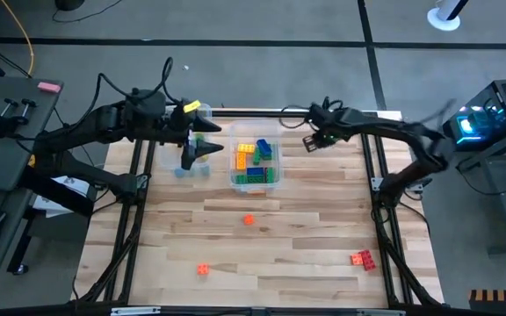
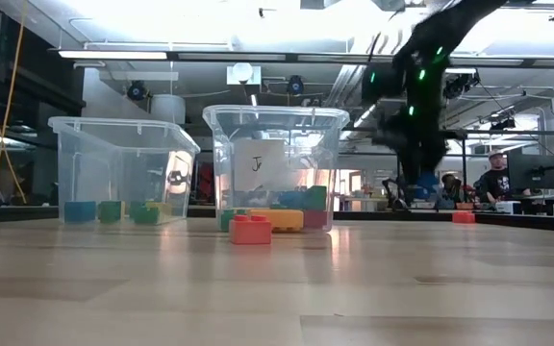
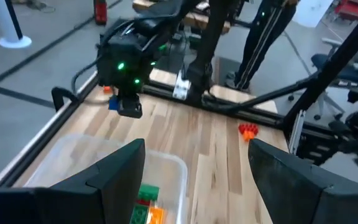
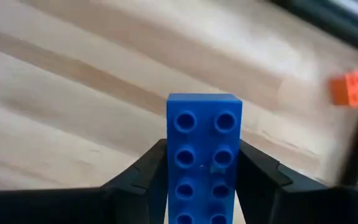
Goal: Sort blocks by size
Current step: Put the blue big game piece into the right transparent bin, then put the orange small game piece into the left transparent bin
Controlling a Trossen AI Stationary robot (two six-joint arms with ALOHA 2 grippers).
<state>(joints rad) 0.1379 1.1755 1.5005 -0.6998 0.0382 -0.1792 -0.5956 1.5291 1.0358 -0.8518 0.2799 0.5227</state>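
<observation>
My right gripper [image 1: 310, 140] hangs over the table's far right part, right of the middle bin, and is shut on a long blue block [image 4: 204, 149]; the low view shows the block [image 2: 427, 182] at the fingertips. My left gripper [image 3: 194, 180] stands open and holds nothing, up over the two clear bins [image 1: 202, 151]. The middle bin [image 1: 255, 183] holds several yellow, green, blue and orange blocks. The left bin [image 2: 123, 144] holds a few blue and green ones. Loose blocks lie flat on the wood: orange [image 1: 249, 219], orange [image 1: 203, 269], red [image 1: 363, 259]. My right gripper pinches the blue block by its two long sides [image 4: 171, 163] between its two fingers. The fingers come steeply from above and lie along the block, whose far end sticks out past the fingertips. Its studded face is turned toward the wrist camera. The block hangs clear of the table.
The table's metal frame rails [image 1: 380, 175] run along both sides. An orange block [image 4: 356, 87] lies on the wood near the right gripper. Bare wood stretches across the near half of the table [image 1: 279, 254] between the loose blocks.
</observation>
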